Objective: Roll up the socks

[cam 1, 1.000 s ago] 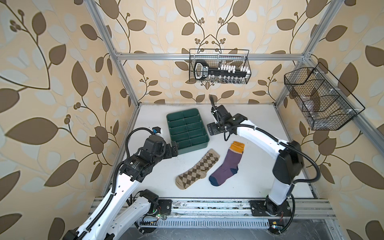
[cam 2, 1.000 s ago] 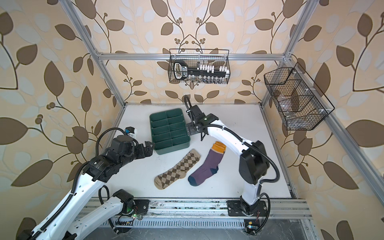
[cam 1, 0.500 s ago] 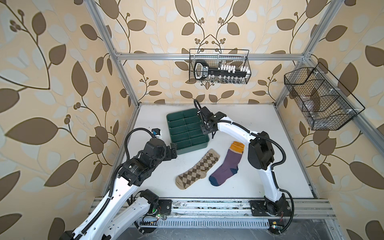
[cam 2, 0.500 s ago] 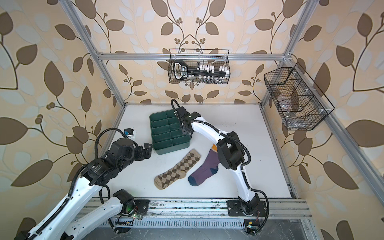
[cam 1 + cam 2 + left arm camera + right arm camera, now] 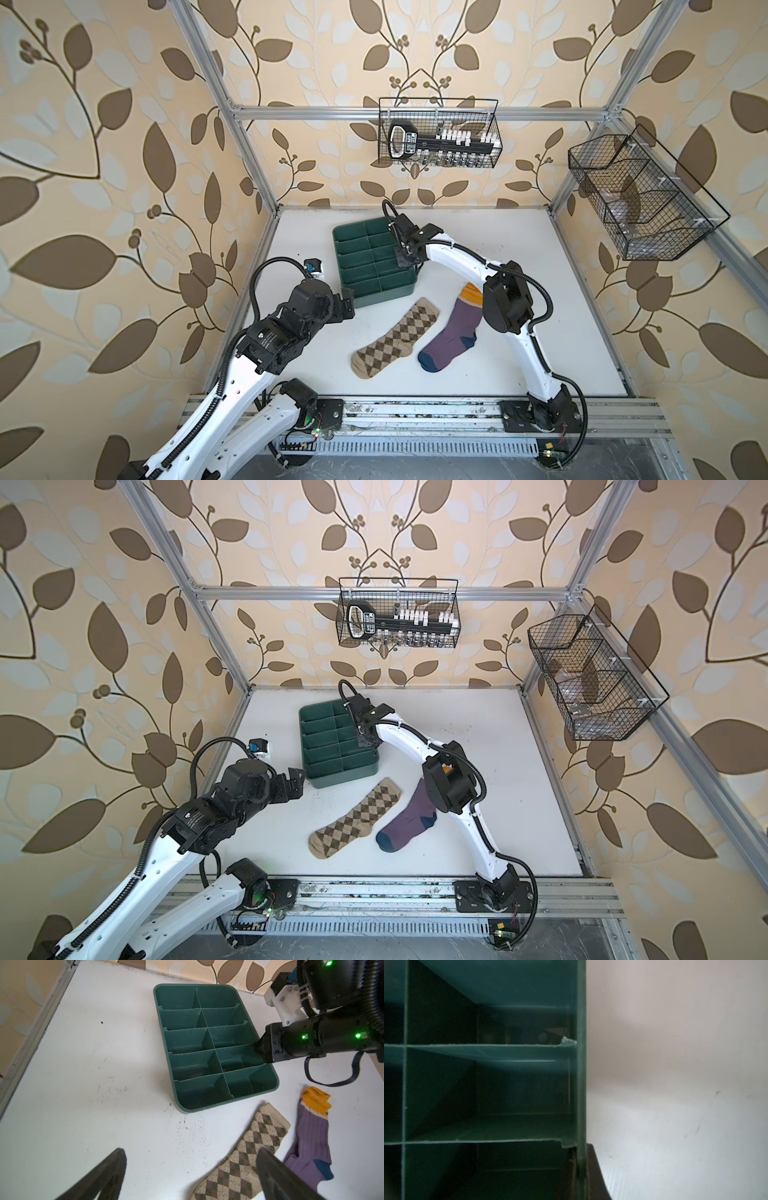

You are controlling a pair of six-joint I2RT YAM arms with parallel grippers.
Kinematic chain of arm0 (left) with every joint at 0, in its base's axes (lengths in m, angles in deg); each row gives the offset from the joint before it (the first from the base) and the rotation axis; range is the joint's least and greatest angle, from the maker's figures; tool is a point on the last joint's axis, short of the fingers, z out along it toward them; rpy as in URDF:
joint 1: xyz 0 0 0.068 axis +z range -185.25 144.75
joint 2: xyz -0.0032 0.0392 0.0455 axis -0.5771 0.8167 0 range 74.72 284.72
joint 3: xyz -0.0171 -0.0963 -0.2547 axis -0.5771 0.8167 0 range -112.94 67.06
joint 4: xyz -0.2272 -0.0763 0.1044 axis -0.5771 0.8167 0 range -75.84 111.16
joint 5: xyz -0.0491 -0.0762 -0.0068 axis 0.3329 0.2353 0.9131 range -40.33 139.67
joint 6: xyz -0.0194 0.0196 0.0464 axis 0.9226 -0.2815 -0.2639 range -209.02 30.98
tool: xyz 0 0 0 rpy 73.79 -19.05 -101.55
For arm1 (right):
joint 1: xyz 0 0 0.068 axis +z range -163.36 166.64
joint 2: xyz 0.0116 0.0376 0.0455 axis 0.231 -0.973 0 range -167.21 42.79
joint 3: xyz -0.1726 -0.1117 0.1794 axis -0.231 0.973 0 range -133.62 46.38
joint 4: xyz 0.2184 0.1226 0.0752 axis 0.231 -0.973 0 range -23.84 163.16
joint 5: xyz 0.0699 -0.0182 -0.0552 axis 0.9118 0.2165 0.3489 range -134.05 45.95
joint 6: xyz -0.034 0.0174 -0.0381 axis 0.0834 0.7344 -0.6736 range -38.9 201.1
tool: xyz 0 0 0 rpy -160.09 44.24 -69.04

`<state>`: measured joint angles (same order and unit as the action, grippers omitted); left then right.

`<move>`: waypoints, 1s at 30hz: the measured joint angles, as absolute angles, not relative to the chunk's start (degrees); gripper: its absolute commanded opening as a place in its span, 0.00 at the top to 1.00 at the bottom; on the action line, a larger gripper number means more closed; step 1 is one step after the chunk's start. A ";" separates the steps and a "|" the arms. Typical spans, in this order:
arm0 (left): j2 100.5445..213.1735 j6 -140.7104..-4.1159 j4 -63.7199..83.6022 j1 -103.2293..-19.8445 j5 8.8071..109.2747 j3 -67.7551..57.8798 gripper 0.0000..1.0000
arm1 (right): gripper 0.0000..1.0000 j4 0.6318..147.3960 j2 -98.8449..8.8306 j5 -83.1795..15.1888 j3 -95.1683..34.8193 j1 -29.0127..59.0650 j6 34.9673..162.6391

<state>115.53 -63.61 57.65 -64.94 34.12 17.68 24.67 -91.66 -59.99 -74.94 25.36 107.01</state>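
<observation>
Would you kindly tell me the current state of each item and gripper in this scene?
tan argyle sock: lying flat, unrolled.
purple sock: lying flat, unrolled.
green tray: compartments empty, side wall pinched.
left gripper: open, holding nothing.
right gripper: shut on the green tray's wall.

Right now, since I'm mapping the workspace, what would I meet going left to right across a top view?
In order: left gripper → tan argyle sock → purple sock → side-wall wire basket. Omitted: green tray, overlapping the argyle sock.
</observation>
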 measured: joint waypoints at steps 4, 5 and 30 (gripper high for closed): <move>115.53 -63.59 57.65 -65.29 34.03 17.68 0.01 | 1.00 24.83 -91.64 -59.91 -74.92 26.43 111.58; 115.53 -63.59 57.65 -65.31 34.03 17.68 0.01 | 1.00 25.02 -91.64 -59.93 -74.83 26.76 112.81; 117.24 -60.92 58.67 -65.68 31.65 17.90 0.01 | 0.25 33.29 -82.52 -58.03 -68.38 31.40 116.94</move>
